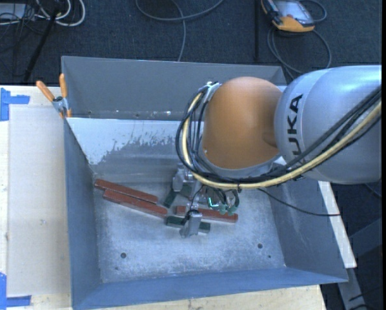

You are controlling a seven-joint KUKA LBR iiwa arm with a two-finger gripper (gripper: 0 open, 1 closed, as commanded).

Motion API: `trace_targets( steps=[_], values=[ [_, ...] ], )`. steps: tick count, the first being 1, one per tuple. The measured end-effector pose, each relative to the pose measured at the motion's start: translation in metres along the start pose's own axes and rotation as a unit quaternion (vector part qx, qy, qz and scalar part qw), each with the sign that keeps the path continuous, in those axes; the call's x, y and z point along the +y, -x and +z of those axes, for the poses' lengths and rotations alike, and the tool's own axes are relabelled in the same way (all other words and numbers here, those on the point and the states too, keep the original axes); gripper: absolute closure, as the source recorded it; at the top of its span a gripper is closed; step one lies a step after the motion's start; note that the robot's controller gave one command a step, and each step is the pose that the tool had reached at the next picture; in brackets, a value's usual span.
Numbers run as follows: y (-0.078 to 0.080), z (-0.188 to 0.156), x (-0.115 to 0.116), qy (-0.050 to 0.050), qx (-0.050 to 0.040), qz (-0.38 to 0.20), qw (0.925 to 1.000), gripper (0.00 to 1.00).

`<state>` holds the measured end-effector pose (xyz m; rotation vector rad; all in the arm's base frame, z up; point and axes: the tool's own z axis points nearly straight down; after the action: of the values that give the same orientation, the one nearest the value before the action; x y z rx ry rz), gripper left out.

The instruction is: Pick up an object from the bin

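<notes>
One grey metal bin [139, 258] is sitting in the middle of the scene, and two long reddish-brown sticks [130, 197] are lying on its floor. They are lying side by side and touching. They are running slantwise from the left part of the floor, a little far of the middle, toward the right and nearer side. Their right ends are stopping just left of the tool, and a separate reddish-brown piece is showing under it and to its right.

One arm [332, 124] is reaching in from the right. It is carrying a rounded orange cover [241, 121] at its wrist and a bundle of cables [185, 137] looping round the cover's left side.

The gripper [185, 206] is hanging low over the middle of the bin floor, right on the separate piece. Its two fingers [179, 185] are standing apart, one on the far side of that piece and one on the near side, so the piece is lying between them. Whether the fingers are pressing on the wood cannot be made out.

The rest of the bin floor, left, near and right of the sticks, is lying bare and speckled.
</notes>
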<state>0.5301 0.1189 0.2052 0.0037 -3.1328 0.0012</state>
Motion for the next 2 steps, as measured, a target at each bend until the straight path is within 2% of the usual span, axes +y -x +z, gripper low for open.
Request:
trace_targets(
  steps=[1,2],
  values=[
    [0.002,-0.004,-0.001,0.0,-0.0036,0.002,1.0,0.0],
    [0.034,0.078,0.078,0.002,-0.0074,0.034,0.9994,0.0]
  ],
)
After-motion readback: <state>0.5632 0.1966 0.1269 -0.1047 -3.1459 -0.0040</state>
